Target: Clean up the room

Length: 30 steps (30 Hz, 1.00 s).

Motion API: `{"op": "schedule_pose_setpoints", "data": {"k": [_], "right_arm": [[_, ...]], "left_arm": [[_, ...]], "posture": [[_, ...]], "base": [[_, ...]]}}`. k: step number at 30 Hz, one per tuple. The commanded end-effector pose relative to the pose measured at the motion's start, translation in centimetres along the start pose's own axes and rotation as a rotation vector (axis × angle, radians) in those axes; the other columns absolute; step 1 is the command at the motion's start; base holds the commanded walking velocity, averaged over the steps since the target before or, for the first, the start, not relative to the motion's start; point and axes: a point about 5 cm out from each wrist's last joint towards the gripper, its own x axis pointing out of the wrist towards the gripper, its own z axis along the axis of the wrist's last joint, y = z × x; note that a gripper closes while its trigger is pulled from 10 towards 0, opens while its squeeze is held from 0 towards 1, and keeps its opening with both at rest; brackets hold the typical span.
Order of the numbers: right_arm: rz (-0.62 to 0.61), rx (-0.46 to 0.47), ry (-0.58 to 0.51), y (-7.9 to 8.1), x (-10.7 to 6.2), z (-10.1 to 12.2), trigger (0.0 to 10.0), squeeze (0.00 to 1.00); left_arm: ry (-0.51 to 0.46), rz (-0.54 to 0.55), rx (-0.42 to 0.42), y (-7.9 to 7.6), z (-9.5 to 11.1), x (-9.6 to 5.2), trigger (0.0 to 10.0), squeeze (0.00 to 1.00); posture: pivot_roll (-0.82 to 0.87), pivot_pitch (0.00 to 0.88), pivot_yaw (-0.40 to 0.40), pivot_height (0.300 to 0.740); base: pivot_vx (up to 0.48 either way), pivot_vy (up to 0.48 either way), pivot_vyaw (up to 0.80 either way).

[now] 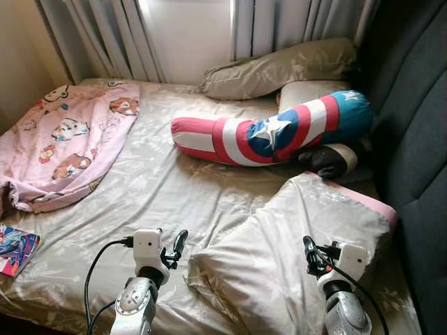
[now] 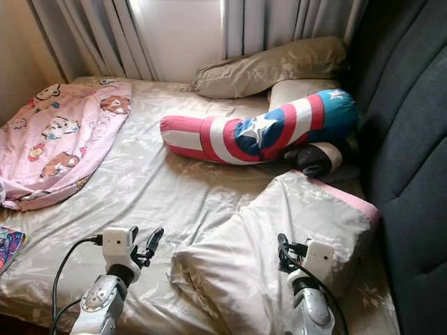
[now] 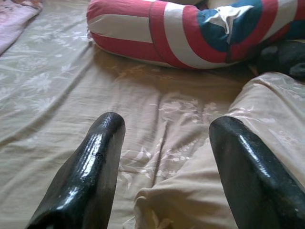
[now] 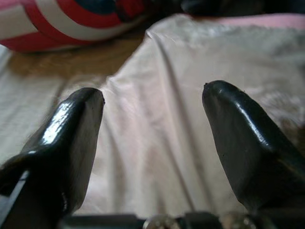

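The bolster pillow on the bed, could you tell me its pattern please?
The bolster has red and white stripes, with a blue patch bearing a white star; clearest in the left eye view.

Was a home bedroom: bed [image 1: 160, 188] with floral beige sheet, pillows [image 1: 279, 68] by the curtained window [image 1: 185, 35], padded dark headboard [image 1: 412, 125], pink cartoon blanket [image 1: 63, 143], striped star bolster [image 1: 272, 132].

Silver arms, white wrist blocks, glossy black fingers on left gripper [image 1: 178, 246] and right gripper [image 1: 309, 252]; black cables on both.
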Motion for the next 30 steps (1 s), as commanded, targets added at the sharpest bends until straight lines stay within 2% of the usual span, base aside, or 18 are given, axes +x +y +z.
{"op": "schedule_pose_setpoints", "data": {"k": [1,4,13,18,30], "right_arm": [[-0.008,-0.007,0.04,-0.1,-0.2,-0.7,10.0,0.0],[-0.007,-0.005,0.037,-0.1,-0.2,-0.7,10.0,0.0],[-0.025,-0.022,0.088,-0.5,0.0,-1.0,10.0,0.0],[-0.014,-0.023,0.079,-0.5,0.2,-0.8,10.0,0.0],[0.001,-0.044,0.091,-0.4,0.7,-0.4,10.0,0.0]], "left_arm": [[0.005,0.001,0.002,0.0,0.0,0.0,10.0,0.0],[0.003,-0.001,0.001,0.0,0.1,0.0,10.0,0.0],[-0.006,-0.004,0.006,0.2,0.5,0.2,10.0,0.0],[-0.011,-0.004,0.001,0.1,0.6,0.3,10.0,0.0],[-0.028,-0.014,-0.015,-0.2,1.1,0.5,10.0,0.0]], "posture": [[0.01,0.034,0.015,0.708],[0.01,0.035,0.016,0.693],[0.01,0.038,0.019,0.693],[0.02,0.04,0.018,0.668],[0.02,0.04,0.014,0.668]], "base": [[0.0,0.0,0.0],[0.0,0.0,0.0],[0.0,0.0,0.0],[0.0,0.0,0.0],[0.0,0.0,0.0]]}}
